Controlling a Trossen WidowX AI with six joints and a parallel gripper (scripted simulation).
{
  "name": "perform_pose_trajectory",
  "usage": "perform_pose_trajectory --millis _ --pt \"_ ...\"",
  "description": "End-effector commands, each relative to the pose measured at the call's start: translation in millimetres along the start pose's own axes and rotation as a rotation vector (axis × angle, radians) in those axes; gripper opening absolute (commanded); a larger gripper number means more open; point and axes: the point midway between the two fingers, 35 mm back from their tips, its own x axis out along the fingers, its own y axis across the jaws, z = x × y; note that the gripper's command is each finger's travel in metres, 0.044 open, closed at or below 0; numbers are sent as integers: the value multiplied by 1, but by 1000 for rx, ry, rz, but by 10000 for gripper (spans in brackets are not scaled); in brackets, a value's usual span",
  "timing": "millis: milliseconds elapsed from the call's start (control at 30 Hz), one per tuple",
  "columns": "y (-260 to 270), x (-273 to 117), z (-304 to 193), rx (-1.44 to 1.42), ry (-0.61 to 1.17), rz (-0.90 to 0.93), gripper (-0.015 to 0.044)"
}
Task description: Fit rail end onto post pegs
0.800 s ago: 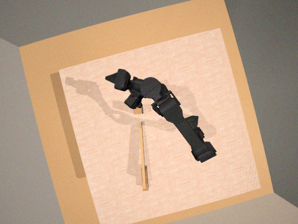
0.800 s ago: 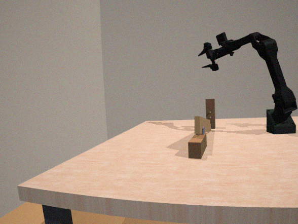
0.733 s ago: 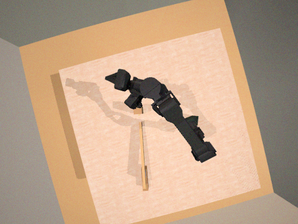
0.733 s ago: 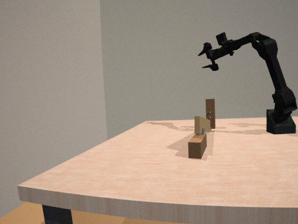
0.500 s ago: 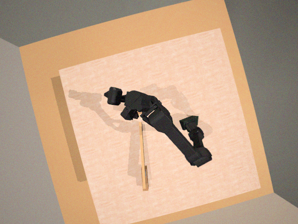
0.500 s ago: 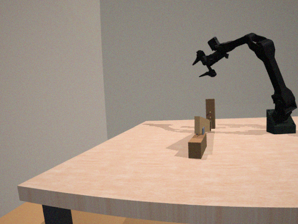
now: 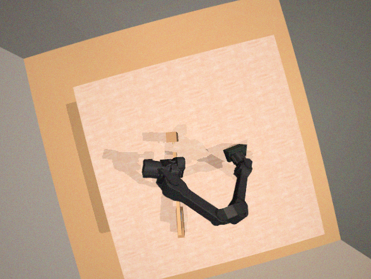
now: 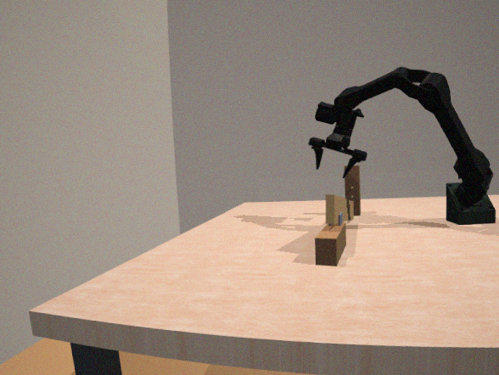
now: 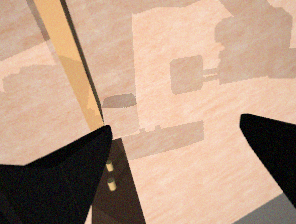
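Rail [image 7: 179, 218]: a long, pale wooden bar lying on the worktop [image 7: 240, 104], running from about 12 o'clock to 6 o'clock in the top view. Its 6 o'clock end rests at the footboard block [image 8: 330, 245]; its 12 o'clock end stops just short of the post [image 7: 171, 137], and the middle of its length is hidden under the arm [image 7: 202, 202]. In the exterior view the rail [image 8: 336, 209] appears end-on above the block, with the post [image 8: 353, 189] standing upright behind it, toward 1 o'clock. A small blue mark on the block's top, beside the rail, is too small to identify.

Pegs [image 9: 111, 175]: two pale pegs projecting from the dark face of the post [image 9: 120, 200], seen in the wrist view at about 7 o'clock. The rail [image 9: 70, 65] extends away from them toward 11 o'clock; whether its end touches the pegs is hidden by the near finger.

Tool [image 8: 337, 158]: released, its two fingers spread wide with nothing between them, pointing down and held in the air above the near end of the rail, short of the post, clear of both. In the wrist view the dark fingers fill the lower corners, with the post and worktop [image 9: 210, 165] seen between them.

Arm base [image 8: 470, 208]: mounted on the worktop at 3 o'clock in the exterior view, well apart from the rail.
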Motion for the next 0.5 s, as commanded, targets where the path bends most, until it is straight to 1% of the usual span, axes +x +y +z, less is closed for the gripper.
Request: perform_pose_trajectory --millis 0,100,467 --pt "43 23 46 -36 -34 208 440" --pt "73 32 73 -54 -50 340 440" --pt "73 41 75 -55 -50 350 440"
